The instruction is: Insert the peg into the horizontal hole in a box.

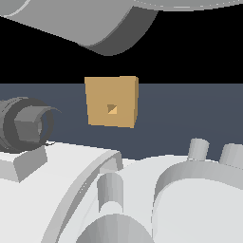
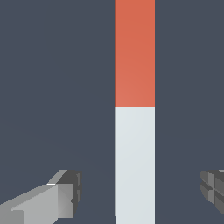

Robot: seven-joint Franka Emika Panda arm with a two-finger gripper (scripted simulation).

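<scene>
The gripper (image 2: 140,194) hangs with fingers (image 2: 65,197) spread wide, both clear of the peg (image 2: 135,111) lying flat between them on the floor. Closing off-centre could twist the peg, and then it may jam at the hole (image 1: 112,108) in the box (image 1: 112,102), well apart beyond the arm.

The peg (image 2: 135,111) is half orange-red, half pale grey-white; the box (image 1: 112,102) is plain tan.

The tan box (image 1: 112,101) stands on the dark floor (image 1: 190,114) just above centre, its small square hole (image 1: 112,108) facing the camera. Pale grey robot arm parts (image 1: 71,199) fill six o'clock; another arm link (image 1: 102,23) crosses twelve o'clock.
</scene>
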